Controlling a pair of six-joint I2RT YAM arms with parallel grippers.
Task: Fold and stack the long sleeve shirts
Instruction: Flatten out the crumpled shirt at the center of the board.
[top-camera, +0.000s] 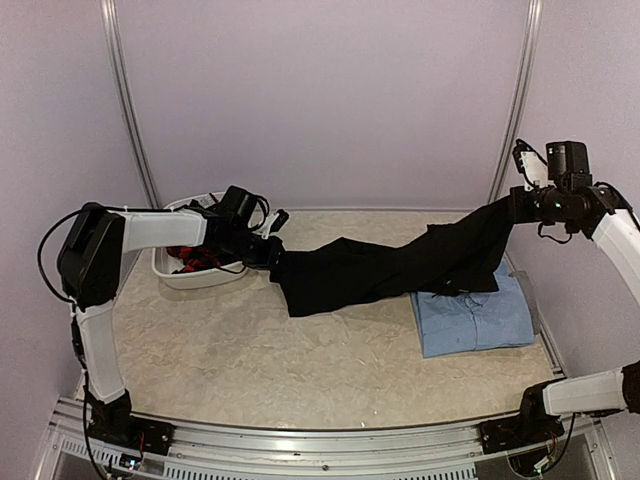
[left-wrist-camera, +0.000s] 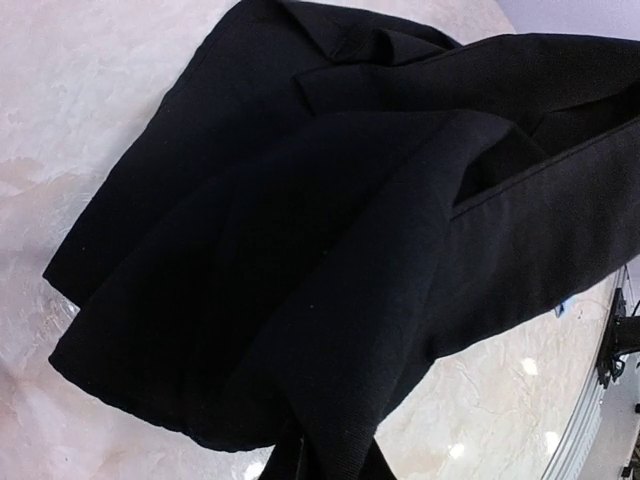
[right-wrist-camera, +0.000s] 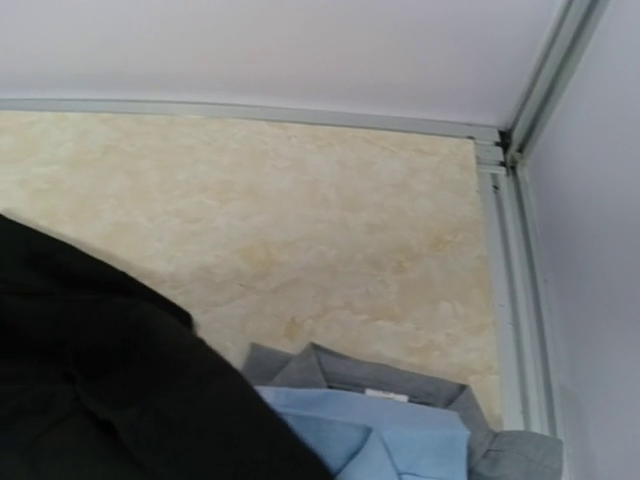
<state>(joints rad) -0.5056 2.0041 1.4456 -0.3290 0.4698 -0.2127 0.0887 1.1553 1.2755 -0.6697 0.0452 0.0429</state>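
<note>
Marble tabletop (top-camera: 300, 370): right pincer (top-camera: 510, 210) raised, pinching black shirt (top-camera: 380, 265); left pincer (top-camera: 272, 253) low, grip unclear.

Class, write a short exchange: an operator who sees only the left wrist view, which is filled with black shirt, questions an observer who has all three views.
Operator: Where does the black shirt end on the other side?
Observer: The right gripper holds that end, lifted at the far right.
Operator: Where is the other shirt?
Observer: The blue shirt lies folded at the right, partly below the black one's raised end.
</note>
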